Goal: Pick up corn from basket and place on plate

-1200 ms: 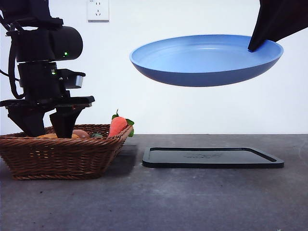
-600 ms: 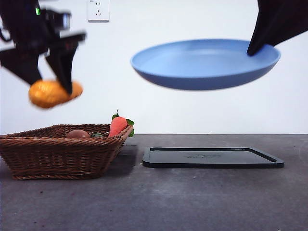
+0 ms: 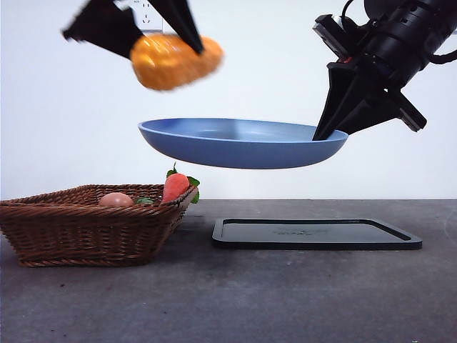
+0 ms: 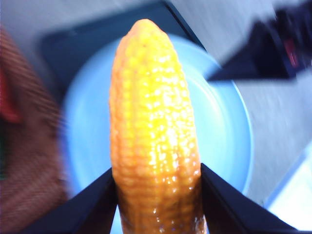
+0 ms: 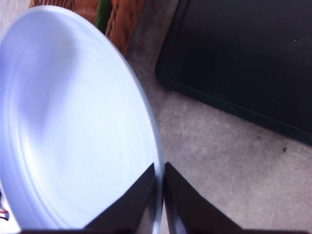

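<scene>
From the front, the left tool (image 3: 168, 32) hangs high at the upper left, its two dark jaws clamped on the corn (image 3: 176, 61), which is blurred and sits up in the air above the left part of the plate (image 3: 235, 143). The right tool (image 3: 323, 131) comes in from the upper right and pinches the plate's right rim, holding the blue plate level in mid-air, well above the desk (image 3: 228, 300). Below, the basket (image 3: 89, 225) stands at the left on the desk with a carrot (image 3: 173, 187) leaning at its right rim and a small pinkish-brown egg-like item (image 3: 116, 200) inside. A black tray (image 3: 314, 234) lies flat to the right of the basket.

In the left wrist view, the corn (image 4: 153, 136) stands between the jaws, gripped at its thick end, tapered tip pointing away, with the plate (image 4: 224, 126) beneath it.

In the right wrist view, the jaws are nearly closed on the plate's (image 5: 73, 126) rim; the tray (image 5: 243, 63) and a corner of the basket (image 5: 124, 19) lie below.
</scene>
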Controlling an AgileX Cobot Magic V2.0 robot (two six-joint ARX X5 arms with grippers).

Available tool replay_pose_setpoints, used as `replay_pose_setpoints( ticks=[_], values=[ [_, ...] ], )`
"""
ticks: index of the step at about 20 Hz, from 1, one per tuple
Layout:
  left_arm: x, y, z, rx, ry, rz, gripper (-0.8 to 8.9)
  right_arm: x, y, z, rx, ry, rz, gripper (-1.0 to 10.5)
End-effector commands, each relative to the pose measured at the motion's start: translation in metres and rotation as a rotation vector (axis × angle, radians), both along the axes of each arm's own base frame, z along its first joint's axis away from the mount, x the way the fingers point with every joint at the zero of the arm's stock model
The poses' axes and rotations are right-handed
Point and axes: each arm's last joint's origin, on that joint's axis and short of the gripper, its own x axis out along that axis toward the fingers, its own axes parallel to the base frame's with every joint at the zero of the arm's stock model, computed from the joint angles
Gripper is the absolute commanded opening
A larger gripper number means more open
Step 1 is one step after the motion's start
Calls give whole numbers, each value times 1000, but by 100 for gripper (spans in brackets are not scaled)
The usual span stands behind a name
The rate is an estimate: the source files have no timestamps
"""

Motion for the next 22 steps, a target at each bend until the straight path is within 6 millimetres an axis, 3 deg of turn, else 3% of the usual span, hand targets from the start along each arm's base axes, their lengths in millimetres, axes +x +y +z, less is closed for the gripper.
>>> replay_pose_setpoints(
  ticks=[1,5,10,13,19,22],
  values=[
    [7,-20,-11,21,6,-55,152,5,3,2,23,6,-10,2],
    [19,-43,-40,67,53,-96,152,4,2,2,21,18,-10,1],
    [24,-55,-63,116,110,-115,200,3,2,1,17,30,-9,1],
    [24,-58,-62,114,95,-116,288,2,2,1,16,33,-10,1],
    [22,-56,-60,115,97,-117,313,2,1,-1,10,52,-13,1],
    [18,-53,-46,110,89,-118,330,2,0,-3,-1,71,-18,1]
  ],
)
